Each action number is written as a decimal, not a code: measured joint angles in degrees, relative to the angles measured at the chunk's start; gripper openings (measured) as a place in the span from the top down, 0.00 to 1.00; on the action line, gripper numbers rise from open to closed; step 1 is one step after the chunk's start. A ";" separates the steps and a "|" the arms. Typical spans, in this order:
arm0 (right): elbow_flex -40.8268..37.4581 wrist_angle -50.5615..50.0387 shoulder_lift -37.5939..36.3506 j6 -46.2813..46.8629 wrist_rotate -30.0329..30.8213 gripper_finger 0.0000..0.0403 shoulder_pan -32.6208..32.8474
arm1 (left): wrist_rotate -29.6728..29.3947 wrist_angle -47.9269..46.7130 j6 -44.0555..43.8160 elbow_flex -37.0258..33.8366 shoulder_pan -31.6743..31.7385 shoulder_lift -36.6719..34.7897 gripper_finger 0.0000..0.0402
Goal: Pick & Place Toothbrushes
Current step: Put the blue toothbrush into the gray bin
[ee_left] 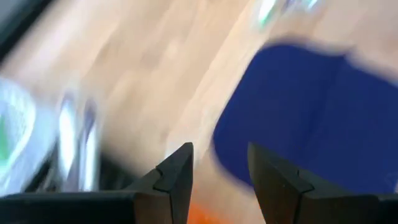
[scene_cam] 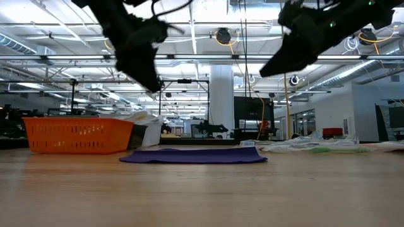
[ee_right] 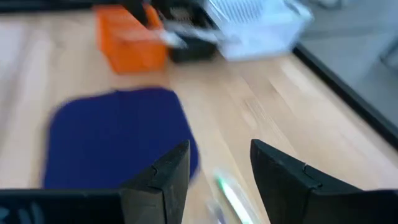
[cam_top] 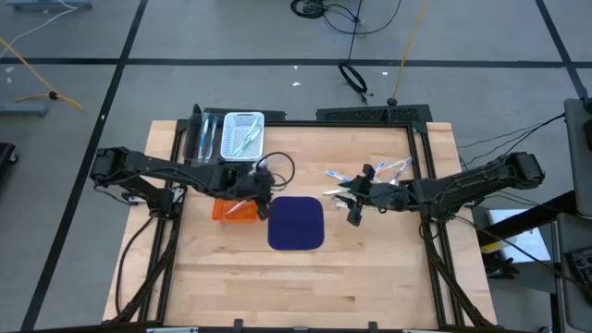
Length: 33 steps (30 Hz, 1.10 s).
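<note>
High view: toothbrushes [cam_top: 393,168] lie scattered, pointing various ways, beside right hand [cam_top: 350,205].

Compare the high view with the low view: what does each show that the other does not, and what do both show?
Only the high view shows the white basket holding toothbrushes and the loose toothbrushes on the table's right side. Only the low view shows the room behind with its ceiling lights. Both show the orange basket, the blue mat, the wooden table and both end effectors, left and right.
</note>
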 joint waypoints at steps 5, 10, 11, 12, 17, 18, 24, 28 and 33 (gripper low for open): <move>0.00 -9.09 0.00 5.34 0.01 0.60 -5.46 | 0.00 13.73 8.31 0.00 0.00 0.00 0.62; 0.00 -17.68 0.00 5.59 -0.23 0.60 -11.68 | 0.00 21.80 13.26 0.00 0.00 -0.02 0.62; 0.00 -19.24 0.00 5.59 -0.43 0.60 -13.00 | 0.00 22.60 13.88 0.00 0.00 -0.02 0.62; 0.00 -20.87 0.00 5.53 -1.22 0.60 -14.40 | 0.01 23.22 14.41 0.00 0.00 -0.02 0.62; 0.02 -26.16 0.00 1.47 -5.75 0.60 -20.36 | 0.02 24.22 15.72 0.00 0.15 -0.02 0.62; 0.02 -26.65 0.00 0.37 -6.74 0.60 -21.35 | 0.02 24.22 15.73 0.00 0.27 -0.02 0.62; 0.07 -29.35 0.00 -8.19 -11.72 0.60 -25.40 | 0.04 24.24 15.72 0.00 1.04 -0.02 0.62; 0.07 -30.63 1.59 -11.33 -12.06 0.60 -27.12 | 0.07 24.29 15.72 0.00 1.47 -0.02 0.62; 0.07 -30.57 6.79 -16.61 -12.13 0.60 -28.00 | 0.07 24.32 15.71 0.00 1.68 -0.02 0.62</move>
